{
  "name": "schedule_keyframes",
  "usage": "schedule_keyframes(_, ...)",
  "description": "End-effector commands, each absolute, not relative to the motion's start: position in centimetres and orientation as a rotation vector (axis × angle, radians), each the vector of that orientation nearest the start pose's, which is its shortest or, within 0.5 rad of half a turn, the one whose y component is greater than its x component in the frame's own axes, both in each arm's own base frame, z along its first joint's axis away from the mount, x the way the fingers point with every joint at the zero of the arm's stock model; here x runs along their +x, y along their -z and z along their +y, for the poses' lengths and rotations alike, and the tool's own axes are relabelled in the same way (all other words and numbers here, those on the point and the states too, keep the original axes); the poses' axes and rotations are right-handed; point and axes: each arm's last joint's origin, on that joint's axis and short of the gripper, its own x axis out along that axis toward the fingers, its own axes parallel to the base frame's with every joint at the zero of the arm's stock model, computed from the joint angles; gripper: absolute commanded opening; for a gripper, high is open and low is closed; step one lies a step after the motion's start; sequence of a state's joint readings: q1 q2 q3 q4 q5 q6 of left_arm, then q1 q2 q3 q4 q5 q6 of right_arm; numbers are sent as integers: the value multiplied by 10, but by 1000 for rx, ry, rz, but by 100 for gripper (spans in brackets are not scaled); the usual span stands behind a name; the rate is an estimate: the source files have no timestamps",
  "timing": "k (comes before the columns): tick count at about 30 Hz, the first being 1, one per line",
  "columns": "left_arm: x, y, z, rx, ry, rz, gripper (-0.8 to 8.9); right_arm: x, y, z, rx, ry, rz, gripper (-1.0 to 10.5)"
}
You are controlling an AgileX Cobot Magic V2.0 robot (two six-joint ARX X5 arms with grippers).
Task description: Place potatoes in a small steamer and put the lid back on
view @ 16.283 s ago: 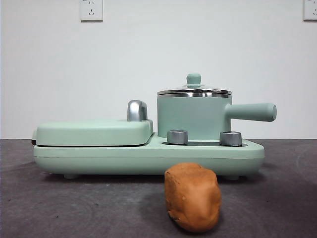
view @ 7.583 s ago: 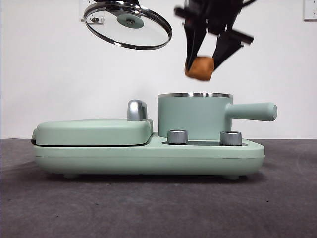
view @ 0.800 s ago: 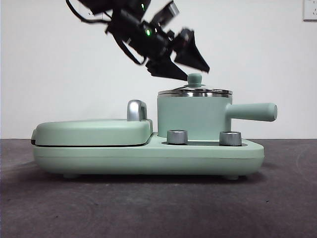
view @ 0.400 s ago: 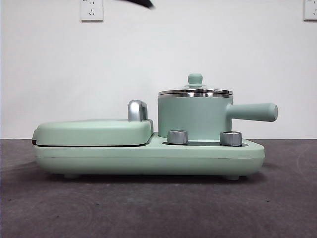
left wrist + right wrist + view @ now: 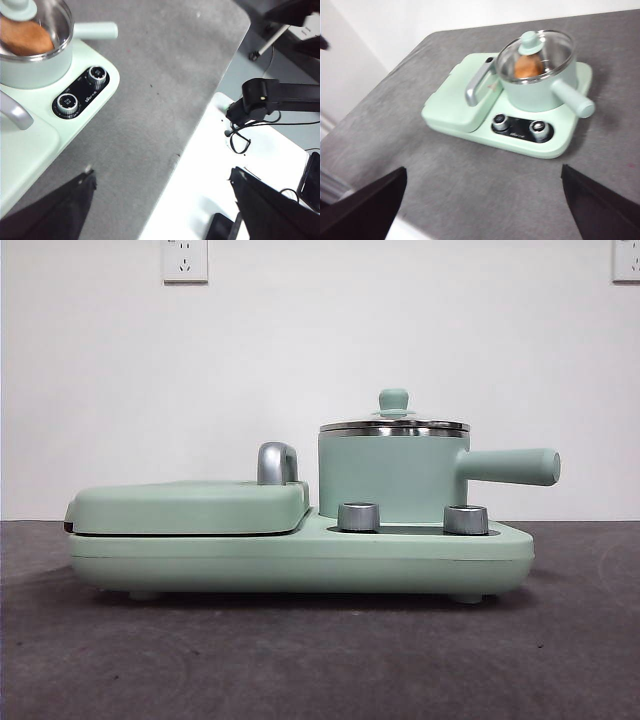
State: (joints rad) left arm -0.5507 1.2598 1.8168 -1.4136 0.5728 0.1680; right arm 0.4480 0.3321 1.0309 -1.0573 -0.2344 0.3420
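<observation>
Orange-brown lumpy potato (image 5: 528,66) inside small mint-green steel-rimmed steamer (image 5: 392,478), steel-rimmed glass lid (image 5: 394,425) seated. Rigid, slippery, fragile; best gripped by centre knob. Left gripper (image 5: 165,210) and right gripper (image 5: 485,210) wide, empty.

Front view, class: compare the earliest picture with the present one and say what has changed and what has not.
The potato has left the table in front of the cooker and now lies inside the small steamer. The lid was lifted off and is back on the rim. Both hands have let go and drawn away, out of the front view, jaws open. The griddle cover and two knobs stayed put.
</observation>
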Motion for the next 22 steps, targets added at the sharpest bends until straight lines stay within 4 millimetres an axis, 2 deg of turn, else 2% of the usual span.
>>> schedule_keyframes(1,117,-466,-91,130,1132,771,364,7,-363,12,271,-648,471,487)
schedule_keyframes(4,92,-453,-76,103,1120,772,363,7,-363,12,271,-648,470,487)
schedule_keyframes(9,66,-422,-59,-33,1050,813,361,6,-363,13,281,-692,484,487)
schedule_keyframes(14,58,-395,-49,-90,883,635,357,5,-362,13,270,-711,483,487)
schedule_keyframes(16,59,-385,-46,-69,789,543,305,5,-363,13,254,-715,475,484)
schedule_keyframes(17,60,-382,-45,-65,753,511,261,5,-363,13,250,-717,472,458)
schedule_keyframes(18,61,-378,-45,-62,719,483,176,5,-363,13,243,-719,468,370)
schedule_keyframes(19,62,-377,-45,-60,697,462,56,5,-363,13,237,-721,466,222)
schedule_keyframes(20,62,-377,-44,-59,690,449,-5,5,-363,13,235,-720,466,80)
schedule_keyframes(21,62,-378,-45,-59,693,435,14,5,-363,13,233,-721,464,-8)
schedule_keyframes(22,62,-379,-45,-60,695,424,14,6,-363,13,233,-720,463,22)
